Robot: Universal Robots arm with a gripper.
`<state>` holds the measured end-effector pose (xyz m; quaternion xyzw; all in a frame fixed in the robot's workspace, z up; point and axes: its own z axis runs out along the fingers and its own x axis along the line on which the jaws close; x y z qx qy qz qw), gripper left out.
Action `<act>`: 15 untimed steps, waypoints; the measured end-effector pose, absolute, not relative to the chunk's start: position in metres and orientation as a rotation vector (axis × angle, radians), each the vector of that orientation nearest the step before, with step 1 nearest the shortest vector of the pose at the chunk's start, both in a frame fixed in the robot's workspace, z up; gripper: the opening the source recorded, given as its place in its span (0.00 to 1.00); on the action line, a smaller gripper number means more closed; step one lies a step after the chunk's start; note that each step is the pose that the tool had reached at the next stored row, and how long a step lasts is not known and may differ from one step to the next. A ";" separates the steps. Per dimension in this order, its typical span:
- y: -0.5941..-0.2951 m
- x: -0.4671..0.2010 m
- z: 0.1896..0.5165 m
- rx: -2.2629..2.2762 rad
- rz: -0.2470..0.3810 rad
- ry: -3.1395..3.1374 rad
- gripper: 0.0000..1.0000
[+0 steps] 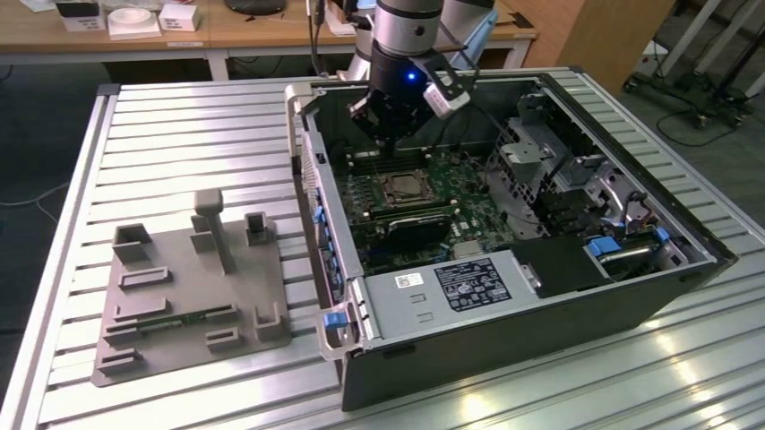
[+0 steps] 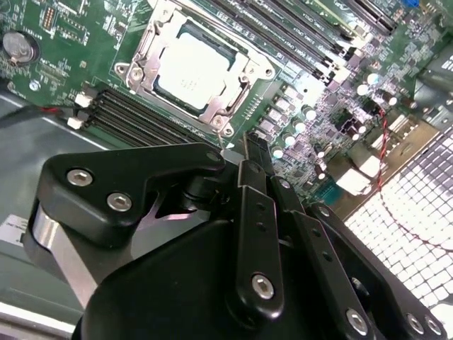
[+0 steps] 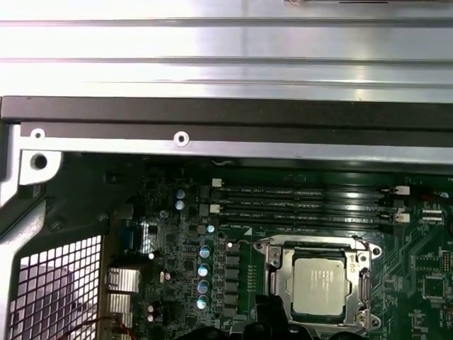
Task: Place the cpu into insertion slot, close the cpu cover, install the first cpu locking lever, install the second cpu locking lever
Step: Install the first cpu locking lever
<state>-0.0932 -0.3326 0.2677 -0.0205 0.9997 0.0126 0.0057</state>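
Note:
The cpu [image 2: 190,65] [image 3: 318,283], a silvery square chip, lies in the insertion slot [image 1: 407,189] on the green board inside the open computer case. The cpu cover [image 2: 235,86] [image 3: 282,275], a silvery frame, lies flat around the chip, which shows through its window. My gripper [image 1: 385,134] [image 2: 250,146] hangs shut and empty above the board, a little towards the case's back wall from the slot and not touching it. I cannot tell whether the thin locking levers beside the frame are latched.
Long black memory slots [image 2: 124,113] [image 3: 304,202] run beside the socket. A grey power supply box [image 1: 460,287] sits at the case's near end, and drive bays [image 1: 574,179] stand on the exterior view's right. A grey fixture plate [image 1: 179,296] lies on the ribbed metal table [image 1: 192,134].

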 end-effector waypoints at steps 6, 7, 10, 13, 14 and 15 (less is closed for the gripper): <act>-0.333 -0.093 0.268 -0.078 0.040 3.129 0.10; -0.333 -0.093 0.268 -0.078 0.040 3.129 0.10; -0.333 -0.093 0.268 -0.078 0.040 3.129 0.10; -0.333 -0.093 0.268 -0.078 0.040 3.129 0.10; -0.333 -0.093 0.268 -0.078 0.040 3.129 0.10; -0.333 -0.093 0.268 -0.079 0.040 3.129 0.10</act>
